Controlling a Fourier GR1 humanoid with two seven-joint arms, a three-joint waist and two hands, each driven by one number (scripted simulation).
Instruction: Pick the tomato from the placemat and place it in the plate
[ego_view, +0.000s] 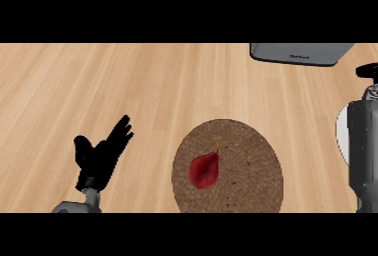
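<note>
Head view of the counter (111, 85), described from the lower edge upward. At lower left, the left hand (100, 155) is resting just above its grey forearm, fingers straight and fanned upward, grasping nothing; it is lying well apart from the work and appears to be parked there so as to leave the centre free. At lower centre, the round brown placemat (247, 175) is lying flat on the wood, its lower edge running out of the frame. The tomato (204, 170), a dark red elongated shape with a thin yellowish stem pointing to the upper right, is sitting on the left half of the mat, untouched by either hand, so the pick is judged not yet begun. Along the right edge, a grey forearm (363, 150) is rising through the frame and covering most of a white curved sliver that is probably the plate (342, 135); only its left rim is showing. The right hand (368, 71), at the upper right edge, is showing only as a small black part, and whether it is released or clenched cannot be told. At the upper right, a grey flat-looking object (299, 52) with rounded corners is lying partly cut off by the frame's top; its purpose cannot be determined.
</note>
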